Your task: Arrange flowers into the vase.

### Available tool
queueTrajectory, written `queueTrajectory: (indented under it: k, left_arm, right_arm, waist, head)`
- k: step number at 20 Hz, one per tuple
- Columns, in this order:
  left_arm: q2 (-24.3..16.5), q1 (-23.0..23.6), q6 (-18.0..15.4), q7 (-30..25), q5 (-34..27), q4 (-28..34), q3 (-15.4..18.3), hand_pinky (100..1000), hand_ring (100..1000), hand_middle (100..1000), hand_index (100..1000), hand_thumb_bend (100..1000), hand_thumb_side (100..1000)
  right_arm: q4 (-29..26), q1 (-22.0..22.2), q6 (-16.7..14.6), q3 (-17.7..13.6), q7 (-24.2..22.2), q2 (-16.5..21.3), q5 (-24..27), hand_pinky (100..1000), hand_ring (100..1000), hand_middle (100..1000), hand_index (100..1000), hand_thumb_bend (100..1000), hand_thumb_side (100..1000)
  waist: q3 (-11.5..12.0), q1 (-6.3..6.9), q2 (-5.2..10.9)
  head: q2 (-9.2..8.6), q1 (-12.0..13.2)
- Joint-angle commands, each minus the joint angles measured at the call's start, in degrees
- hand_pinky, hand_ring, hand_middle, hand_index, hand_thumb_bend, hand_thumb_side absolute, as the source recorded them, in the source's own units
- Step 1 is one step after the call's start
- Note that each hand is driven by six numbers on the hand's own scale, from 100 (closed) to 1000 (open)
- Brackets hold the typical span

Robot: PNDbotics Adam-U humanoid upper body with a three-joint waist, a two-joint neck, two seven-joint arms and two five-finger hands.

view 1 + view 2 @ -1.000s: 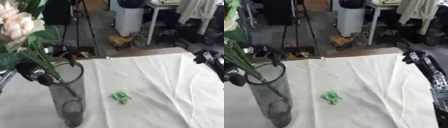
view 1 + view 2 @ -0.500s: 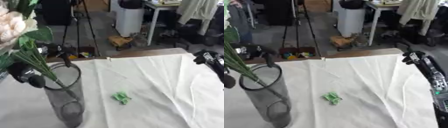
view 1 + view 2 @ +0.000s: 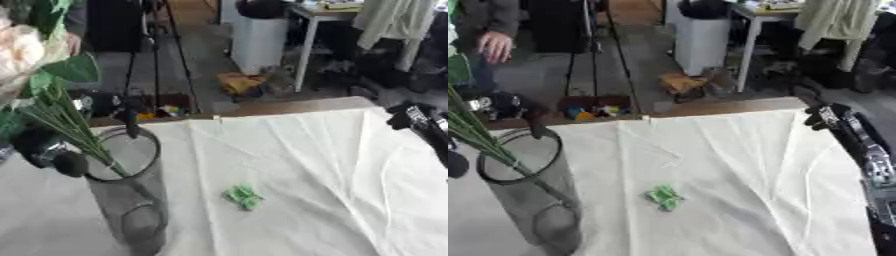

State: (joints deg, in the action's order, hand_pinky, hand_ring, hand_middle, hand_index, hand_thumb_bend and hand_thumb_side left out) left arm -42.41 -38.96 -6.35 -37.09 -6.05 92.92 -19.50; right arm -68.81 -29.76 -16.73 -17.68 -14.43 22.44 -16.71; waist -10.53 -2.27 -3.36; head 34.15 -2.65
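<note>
Since the earlier frames the flower bunch point(image 3: 35, 65) has sunk further, its green stems point(image 3: 74, 132) now reaching down through the mouth of the vase point(image 3: 131, 200), though part of the shift in the picture comes from the vase tilting. Pale pink blooms and broad green leaves fill the upper left corner, with the stems slanting down to the right into the vase. That vase is a tall cylinder of dark see-through glass, standing tilted near the left front of the worktop point(image 3: 306, 165), which is covered by a creased white cloth. Just left of the rim, the left hand point(image 3: 48, 150) sits against the stems, dark and rounded; whether its fingers are curled round them I cannot tell. On the cloth to the right of the vase, apart from it, lies a small green leafy scrap point(image 3: 244, 195). At the right edge the right hand point(image 3: 826, 117) hangs over the worktop's far corner holding nothing, its fingers too dark to read
</note>
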Motion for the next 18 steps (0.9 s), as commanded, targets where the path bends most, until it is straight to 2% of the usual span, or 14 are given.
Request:
queueTrajectory:
  k: [1, 9, 18]
  left_arm:
    - [-1.2, -1.1, -0.8, 0.8, 2.7, -2.4, 0.1, 846, 729, 579, 897, 1000, 827]
    - [0.1, -1.5, -4.7, 2.3, 7.9, -7.5, 0.1, 854, 742, 596, 904, 1000, 850]
    - [0.4, -1.8, -6.1, 4.9, 4.4, -7.0, 0.3, 855, 724, 566, 888, 1000, 811]
  right_arm:
    - [-0.9, -0.9, 0.0, -0.5, 0.1, 1.6, 0.0, 663, 645, 690, 516, 100, 961]
    - [-0.9, -0.9, 0.0, -0.5, 0.2, 1.6, 0.1, 663, 645, 689, 516, 100, 961]
    - [-0.9, -0.9, 0.1, -0.5, 0.2, 1.5, 0.0, 663, 646, 690, 517, 100, 962]
  waist:
    - [0.0, 0.01, 0.65]
    - [0.0, 0.03, 0.59]
    - [0.1, -0.03, 0.71]
  head:
    - [-0.42, 0.0]
    - [-0.36, -0.1]
    - [-0.38, -0.1]
